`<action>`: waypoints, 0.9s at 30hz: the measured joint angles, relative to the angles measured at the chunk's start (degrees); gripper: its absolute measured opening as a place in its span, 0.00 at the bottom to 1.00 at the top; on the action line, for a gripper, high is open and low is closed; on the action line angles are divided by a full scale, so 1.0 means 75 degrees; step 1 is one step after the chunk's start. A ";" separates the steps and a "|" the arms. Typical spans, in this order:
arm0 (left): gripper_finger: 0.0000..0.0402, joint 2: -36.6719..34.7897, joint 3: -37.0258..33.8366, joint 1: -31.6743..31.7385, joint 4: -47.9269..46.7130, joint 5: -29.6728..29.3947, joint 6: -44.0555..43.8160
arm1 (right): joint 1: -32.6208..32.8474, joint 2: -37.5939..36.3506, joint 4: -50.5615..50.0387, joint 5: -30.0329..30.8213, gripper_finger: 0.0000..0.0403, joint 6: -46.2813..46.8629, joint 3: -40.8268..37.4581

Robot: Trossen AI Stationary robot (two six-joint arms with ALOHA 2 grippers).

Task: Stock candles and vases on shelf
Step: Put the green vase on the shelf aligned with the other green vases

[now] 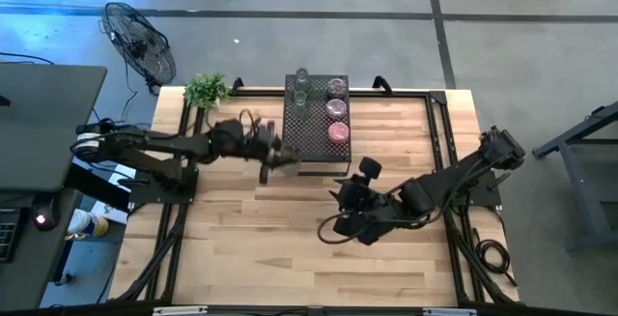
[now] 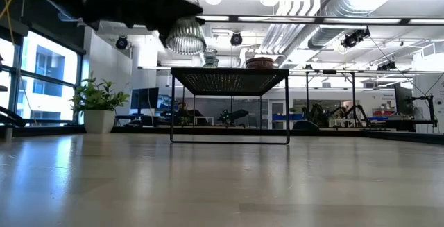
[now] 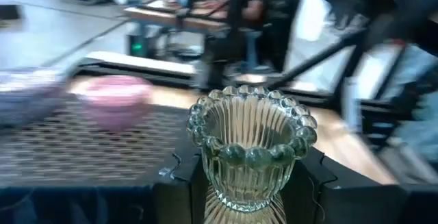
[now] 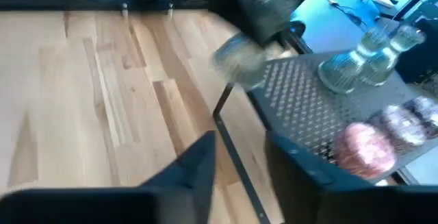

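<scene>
At the near left corner of the shelf [image 1: 316,118] in the high view, the left gripper [image 1: 277,155] hangs at the rack's edge; the third vase is not clearly made out there. Two vases [image 1: 301,88] stand at the far left of the mesh top, three candles [image 1: 336,109] in a row down its right side. The step in hand looks like setting the last vase down. To do it well: bring it fully over the mesh, clear of the edge, keep it upright, lower until the base rests, then release. The right gripper [image 1: 350,198] moves over the table, near the shelf's front.

Low view: the ribbed glass vase [image 2: 184,35] rides above shelf-top level, left of the rack, beneath the dark arm.

Left wrist view: the fingers [image 3: 175,183] are closed partway on the vase's [image 3: 250,148] lower body, one on each side; beaded rim upright. A pink candle [image 3: 115,99] sits on the mesh beyond.

Right wrist view: the right fingers [image 4: 198,159] stand apart, holding nothing. The carried vase [image 4: 237,56] appears level with the shelf's corner, seemingly not yet over it.
</scene>
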 joint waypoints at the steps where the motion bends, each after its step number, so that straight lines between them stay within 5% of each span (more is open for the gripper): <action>1: 0.30 -0.0005 0.0100 0.0237 -0.0191 0.0071 0.0110 | 0.0008 -0.0037 0.0166 0.0007 0.27 0.0000 -0.0223; 7: 0.30 0.0395 0.0884 0.0929 -0.0843 0.0210 0.0559 | -0.0315 -0.0740 0.2597 -0.0687 0.02 -0.0616 -0.2111; 16: 0.30 0.1429 0.1598 0.1066 -0.0752 -0.0099 0.0903 | -0.1132 -0.2489 0.6546 -0.2397 0.02 -0.2204 -0.4968; 27: 0.30 0.1652 0.1789 0.1585 -0.0792 -0.0677 0.0908 | -0.1513 -0.3558 0.8013 -0.2872 0.01 -0.2600 -0.6527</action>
